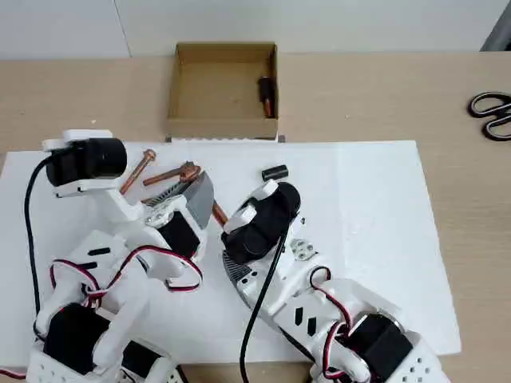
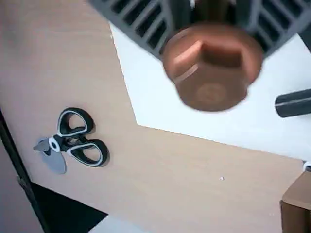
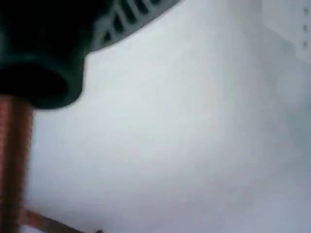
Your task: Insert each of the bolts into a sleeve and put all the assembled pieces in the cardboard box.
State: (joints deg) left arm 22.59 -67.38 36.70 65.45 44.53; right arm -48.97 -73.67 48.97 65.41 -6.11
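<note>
The left pincer (image 1: 204,199) is clenching a copper bolt (image 2: 211,68) just behind its hex head, with a ribbed finger on each side of it. Beyond this pincer, toward the cardboard box (image 1: 180,88), a first loose bolt (image 1: 137,171) and a second loose bolt (image 1: 169,174) are lying on the white sheet (image 1: 375,207), near the fingers but apart from them.

The gripped bolt's shaft is pointing across to the right pincer (image 1: 230,217), which is grasping a black sleeve (image 3: 39,77). The shaft is meeting the sleeve's mouth, but how deep it sits cannot be told. From above, the right arm's wrist is covering this joint.

A spare sleeve (image 1: 275,172) is lying just beyond the right pincer. Farther on, the box is holding 1 assembled piece (image 1: 266,96) against its right wall. Scissors (image 1: 491,114) are resting on the bare surface (image 1: 359,96), well off to the right.
</note>
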